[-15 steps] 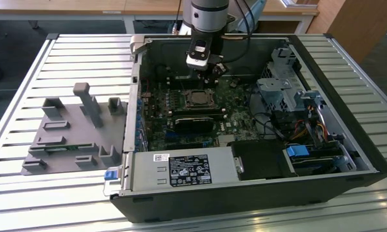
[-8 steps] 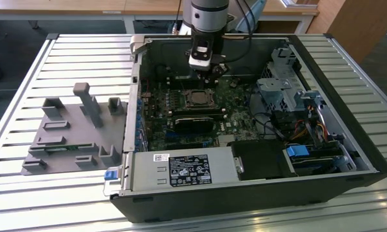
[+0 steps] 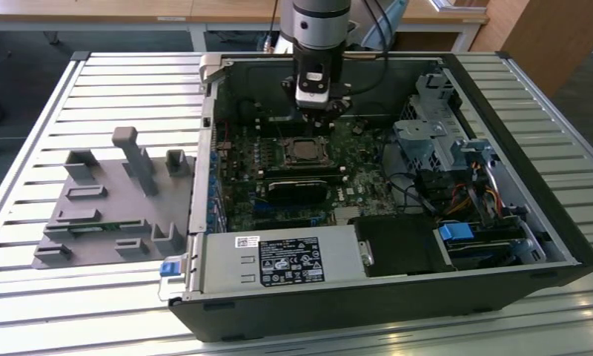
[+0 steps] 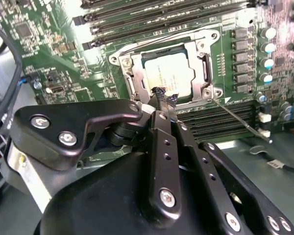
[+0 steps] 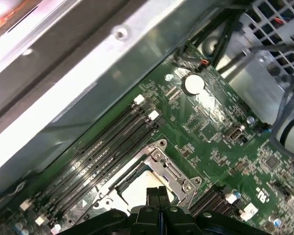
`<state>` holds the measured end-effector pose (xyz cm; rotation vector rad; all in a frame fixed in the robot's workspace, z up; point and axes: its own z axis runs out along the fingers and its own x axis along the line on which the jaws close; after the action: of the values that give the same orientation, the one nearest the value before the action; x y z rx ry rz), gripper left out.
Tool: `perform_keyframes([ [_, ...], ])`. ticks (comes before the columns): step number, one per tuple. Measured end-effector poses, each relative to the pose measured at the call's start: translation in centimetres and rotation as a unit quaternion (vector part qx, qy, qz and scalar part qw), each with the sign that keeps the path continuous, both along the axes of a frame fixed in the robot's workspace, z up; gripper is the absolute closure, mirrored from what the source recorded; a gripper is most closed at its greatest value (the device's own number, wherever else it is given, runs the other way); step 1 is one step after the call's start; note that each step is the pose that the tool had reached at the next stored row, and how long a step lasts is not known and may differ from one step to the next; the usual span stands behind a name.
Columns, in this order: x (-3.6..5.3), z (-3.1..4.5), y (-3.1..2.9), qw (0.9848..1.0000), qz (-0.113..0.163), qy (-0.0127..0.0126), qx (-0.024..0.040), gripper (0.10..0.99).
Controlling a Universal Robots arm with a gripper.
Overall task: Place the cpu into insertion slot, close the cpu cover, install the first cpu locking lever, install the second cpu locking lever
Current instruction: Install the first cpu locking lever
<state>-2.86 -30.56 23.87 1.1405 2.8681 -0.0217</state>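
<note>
Two fingers [image 4: 165, 147] of the gripper [image 4: 162, 96] are pressed together with nothing between them, their tips hanging just over the near edge of the insertion slot [image 4: 202, 61]. Just beyond the tips, the cpu [image 4: 169, 73] sits flat in that slot, and the cpu cover [image 4: 132, 66] (a thin silvery frame) lies down around it. To one side of the fingers, a thin locking lever [image 4: 240, 121] angles out from the cover's corner across the green board [image 4: 63, 54].
</note>
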Motion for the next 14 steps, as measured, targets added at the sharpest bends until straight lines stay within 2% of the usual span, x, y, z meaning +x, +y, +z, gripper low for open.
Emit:
perform_keyframes([
  [5, 0.00, 0.00, 0.00, 0.9990, 0.045, 0.0000, 0.0000, 0.980],
  [14, 0.00, 0.00, 0.00, 0.9942, 0.107, 0.0000, -0.0003, 0.980],
])
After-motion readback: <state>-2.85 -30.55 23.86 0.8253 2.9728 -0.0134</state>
